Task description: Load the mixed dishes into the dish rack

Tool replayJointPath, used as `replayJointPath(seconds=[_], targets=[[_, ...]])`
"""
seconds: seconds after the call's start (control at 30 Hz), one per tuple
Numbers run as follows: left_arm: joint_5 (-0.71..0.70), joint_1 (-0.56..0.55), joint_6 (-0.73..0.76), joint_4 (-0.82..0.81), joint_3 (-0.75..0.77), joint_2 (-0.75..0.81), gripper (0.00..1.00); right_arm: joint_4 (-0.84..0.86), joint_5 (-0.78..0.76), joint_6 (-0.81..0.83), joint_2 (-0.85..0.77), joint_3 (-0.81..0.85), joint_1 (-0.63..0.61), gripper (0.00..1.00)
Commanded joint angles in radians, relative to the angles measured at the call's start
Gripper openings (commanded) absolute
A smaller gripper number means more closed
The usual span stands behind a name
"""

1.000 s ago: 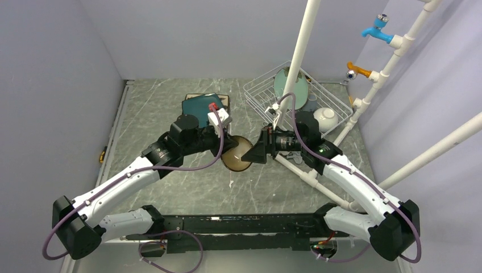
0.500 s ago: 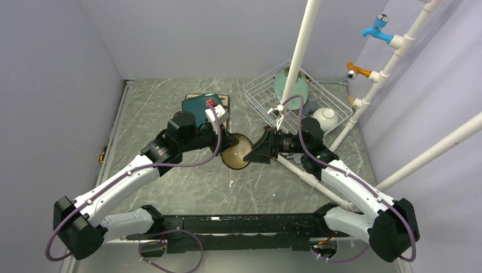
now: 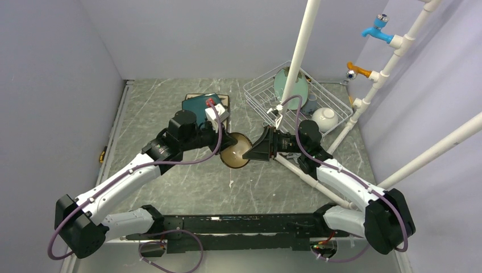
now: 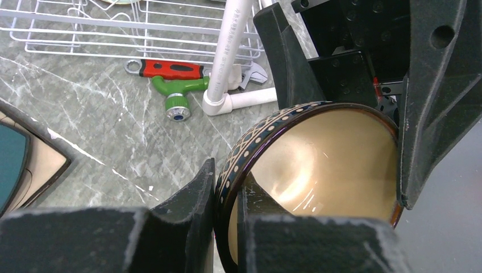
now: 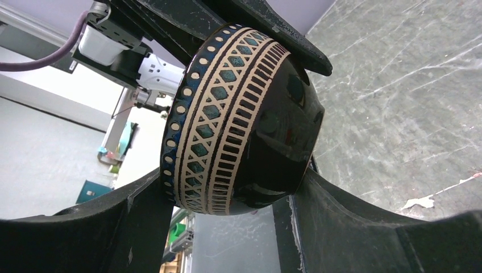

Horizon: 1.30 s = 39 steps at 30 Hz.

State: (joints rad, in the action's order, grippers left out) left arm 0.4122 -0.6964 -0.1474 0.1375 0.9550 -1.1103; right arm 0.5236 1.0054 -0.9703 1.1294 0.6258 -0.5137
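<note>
Pinching the brown glazed bowl by its rim, left jaws clench; right jaws straddle it, gripping it too

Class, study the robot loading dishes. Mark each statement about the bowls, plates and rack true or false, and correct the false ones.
1. The left gripper pinches the rim of the brown glazed bowl. True.
2. The mint-green round plate lies flat on the table. False: it stands upright in the dish rack.
3. The white bowl sits in the dish rack. True.
4. The teal square plate is in the rack. False: it lies on the table, left of the rack.
5. The right gripper is far from the brown glazed bowl. False: its fingers flank the bowl.
</note>
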Motion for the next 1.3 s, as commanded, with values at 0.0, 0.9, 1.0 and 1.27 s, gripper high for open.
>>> replayJointPath(seconds=[0.0, 0.9, 1.0, 1.27], targets=[[0.027, -0.008, -0.016, -0.101, 0.055, 0.002, 0.03, 0.163, 0.032, -0.063, -0.006, 0.005, -0.006, 0.00], [-0.249, -0.007, 0.004, -0.169, -0.047, 0.182, 1.00, -0.762, -0.258, 0.433, -0.185, 0.237, 0.051, 0.00], [-0.274, -0.008, 0.003, -0.164, -0.053, 0.196, 0.99, -0.909, -0.492, 0.493, -0.280, 0.267, 0.055, 0.00], [-0.298, -0.008, -0.003, -0.163, -0.057, 0.197, 0.99, -1.162, -0.886, 0.646, -0.383, 0.349, 0.055, 0.00]])
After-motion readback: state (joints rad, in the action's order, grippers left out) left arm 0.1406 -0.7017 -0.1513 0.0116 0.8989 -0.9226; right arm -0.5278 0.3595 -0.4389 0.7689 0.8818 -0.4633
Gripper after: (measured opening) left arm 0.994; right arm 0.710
